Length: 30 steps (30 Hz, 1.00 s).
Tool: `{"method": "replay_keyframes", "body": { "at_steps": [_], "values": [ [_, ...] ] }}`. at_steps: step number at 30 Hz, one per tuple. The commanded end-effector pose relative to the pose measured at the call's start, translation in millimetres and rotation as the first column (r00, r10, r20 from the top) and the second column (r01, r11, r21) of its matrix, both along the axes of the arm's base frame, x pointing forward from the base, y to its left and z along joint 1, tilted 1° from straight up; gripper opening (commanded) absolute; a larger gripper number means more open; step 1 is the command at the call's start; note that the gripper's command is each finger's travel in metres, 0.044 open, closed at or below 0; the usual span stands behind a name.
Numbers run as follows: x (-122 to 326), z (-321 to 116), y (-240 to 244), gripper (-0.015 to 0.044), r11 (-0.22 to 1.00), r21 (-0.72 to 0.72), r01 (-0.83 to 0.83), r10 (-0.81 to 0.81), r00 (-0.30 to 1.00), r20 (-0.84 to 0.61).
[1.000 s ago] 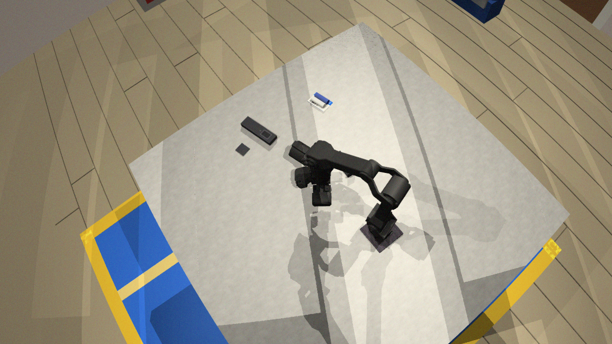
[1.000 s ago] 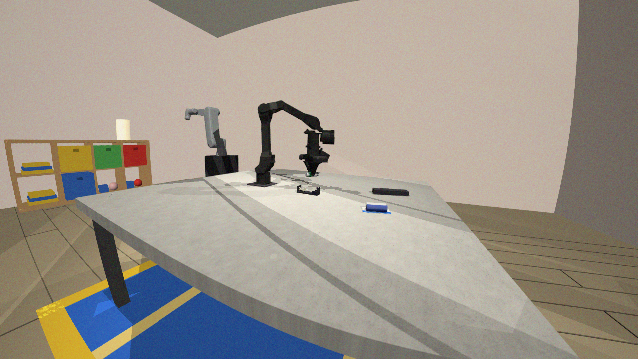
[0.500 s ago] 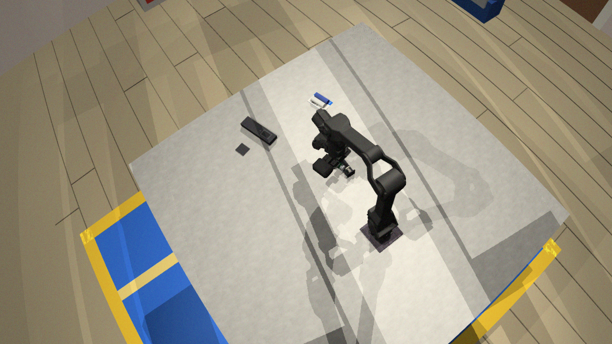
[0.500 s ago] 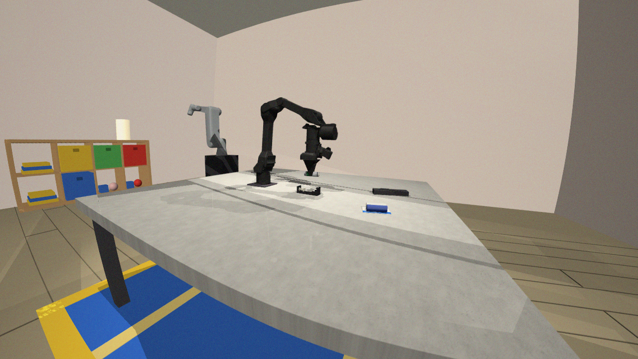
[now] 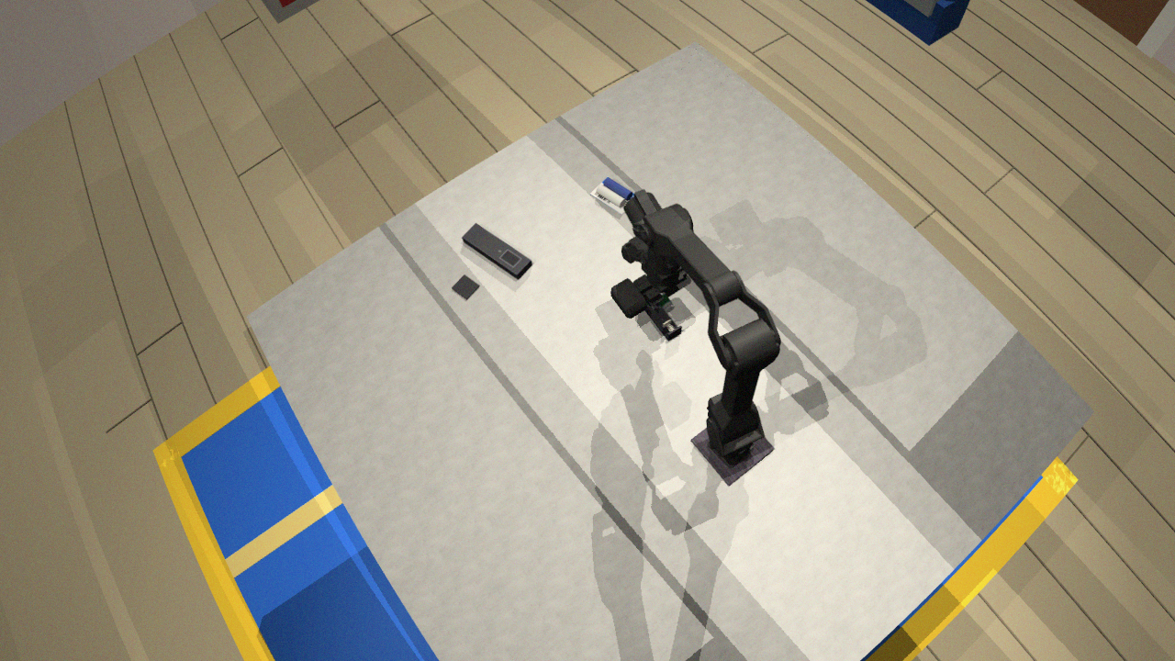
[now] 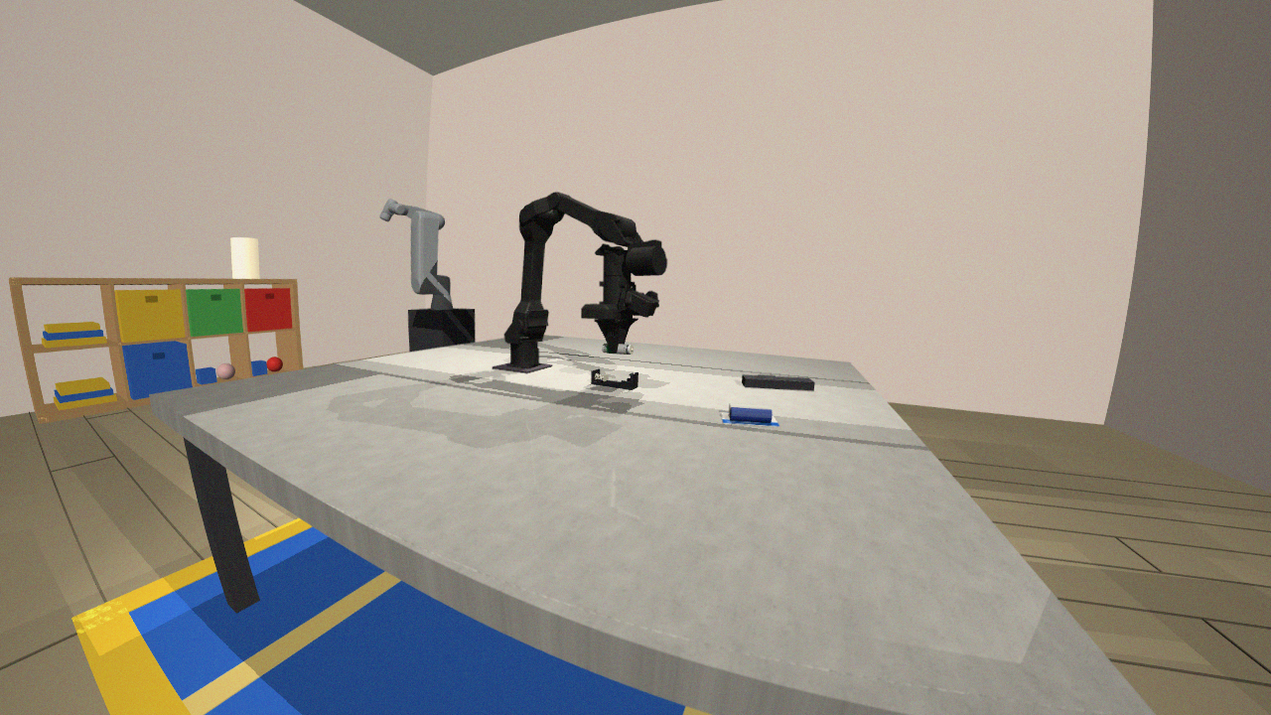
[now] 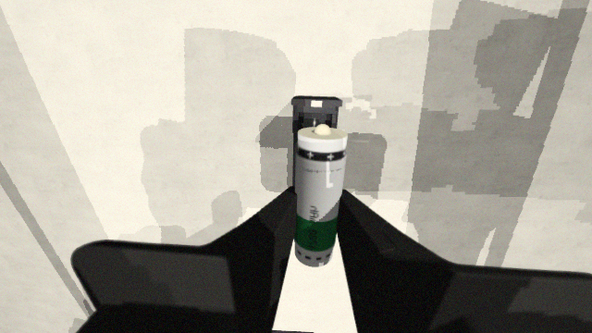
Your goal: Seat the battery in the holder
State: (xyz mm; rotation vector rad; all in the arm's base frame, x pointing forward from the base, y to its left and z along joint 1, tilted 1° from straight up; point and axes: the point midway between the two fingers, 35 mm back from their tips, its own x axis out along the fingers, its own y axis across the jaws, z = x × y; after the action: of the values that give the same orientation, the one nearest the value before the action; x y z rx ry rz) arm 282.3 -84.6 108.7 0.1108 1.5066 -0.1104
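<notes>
Your wrist view gives you the grip plainly: the jaws are pinching the battery (image 7: 317, 199) by its lower, green-banded part, one black finger (image 7: 259, 231) pressed to each side. Its button terminal end is tipped up toward the camera and points up the frame toward the holder (image 7: 316, 113), which lies on the worktop (image 7: 116, 92) beyond and below it, roughly in line with the battery's long axis. You cannot tell from this view how high the battery hangs.

Your exterior view settles that. The gripper (image 6: 618, 342) points down with its tips above the worktop (image 6: 622, 498), and the holder (image 6: 614, 379) sits lower in the frame on the surface, apart from the tips. The battery itself is only a pale speck at the fingertips there.

Your top view hides the holder and battery under the arm (image 5: 698, 271), but it shows you a black remote-like bar (image 5: 496, 251) beside a small dark square (image 5: 464, 286), and a blue-and-white block (image 5: 611, 192) just past the arm's far end.
</notes>
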Motion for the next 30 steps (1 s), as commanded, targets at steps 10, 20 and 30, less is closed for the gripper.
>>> {"method": "replay_keyframes", "body": {
  "at_steps": [10, 20, 30],
  "values": [
    [4, -22, 1, 0.0065, 1.000, -0.016, 0.005, -0.003, 0.990, 0.138],
    [5, -34, 1, 0.0065, 0.999, -0.032, 0.004, 0.003, 0.975, 0.220],
    [4, -38, 1, 0.0065, 0.999, -0.038, 0.007, 0.004, 0.963, 0.269]
  ]
}}
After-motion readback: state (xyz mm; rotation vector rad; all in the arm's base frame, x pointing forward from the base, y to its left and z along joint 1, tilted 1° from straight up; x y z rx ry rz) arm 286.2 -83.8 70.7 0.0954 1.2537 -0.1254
